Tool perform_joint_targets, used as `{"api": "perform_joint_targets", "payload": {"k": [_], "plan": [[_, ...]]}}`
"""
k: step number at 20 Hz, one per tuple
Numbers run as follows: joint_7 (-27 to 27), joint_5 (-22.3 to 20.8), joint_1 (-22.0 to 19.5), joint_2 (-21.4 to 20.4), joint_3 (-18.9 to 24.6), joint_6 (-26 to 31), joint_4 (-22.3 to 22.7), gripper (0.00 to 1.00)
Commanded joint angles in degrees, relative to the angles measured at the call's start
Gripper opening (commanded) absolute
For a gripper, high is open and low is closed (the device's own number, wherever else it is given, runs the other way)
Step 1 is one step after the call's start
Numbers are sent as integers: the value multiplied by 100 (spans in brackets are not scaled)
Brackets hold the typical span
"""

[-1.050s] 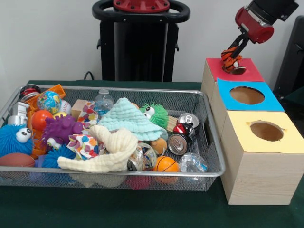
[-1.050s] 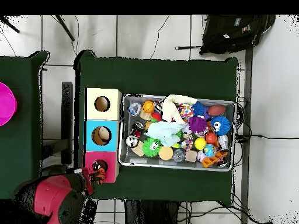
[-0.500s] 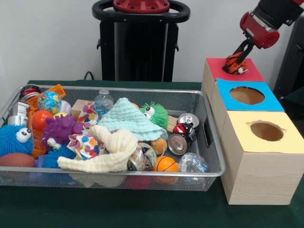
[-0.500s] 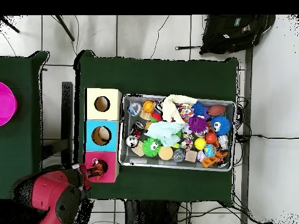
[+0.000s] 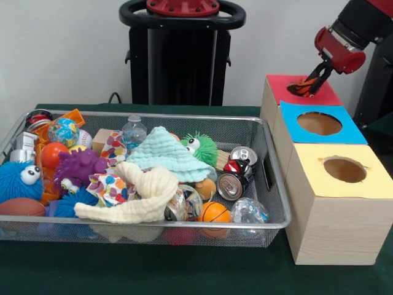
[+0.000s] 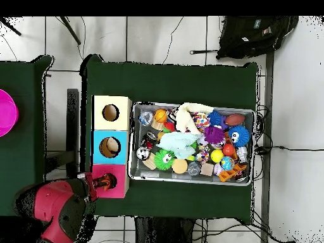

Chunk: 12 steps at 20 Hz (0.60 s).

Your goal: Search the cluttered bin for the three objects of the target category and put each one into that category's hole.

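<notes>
You've got three boxes in a row beside the wire bin (image 5: 270, 178): red-topped box (image 5: 304, 92), blue-topped box (image 5: 319, 126), yellow-topped box (image 5: 344, 178), one hole each. In the bin, you can count at least three drink cans (image 5: 236, 175), one clear bottle (image 5: 133, 132), one small basketball (image 5: 215, 212), two blue fuzzy toys (image 5: 21, 179), one green fuzzy toy (image 5: 199, 147), one purple spiky toy (image 5: 77, 167) and two cloths (image 5: 163, 157). The rest is too jumbled to count.

Versus a second ago: the gripper (image 5: 310, 86) has swung toward the red-topped box's outer edge, and the orange-and-black striped toy (image 5: 301, 86) sits lower, mostly down in the red hole.

Fingers are close together, still pinching the striped toy's top. Overhead, the gripper (image 6: 101, 182) is over the red-topped box (image 6: 117, 183).
</notes>
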Motion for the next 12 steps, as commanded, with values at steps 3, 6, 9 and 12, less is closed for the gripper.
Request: {"api": "perform_joint_targets", "payload": {"k": [3,6,9,12], "plan": [[1614,428,-97,321,758,-702,-415,100],[1357,479,-191,59,924,-863,-178,100],[1335,570,-232,-37,1002,-999,-83,100],[1282,532,-228,-120,973,-978,-27,100]]}}
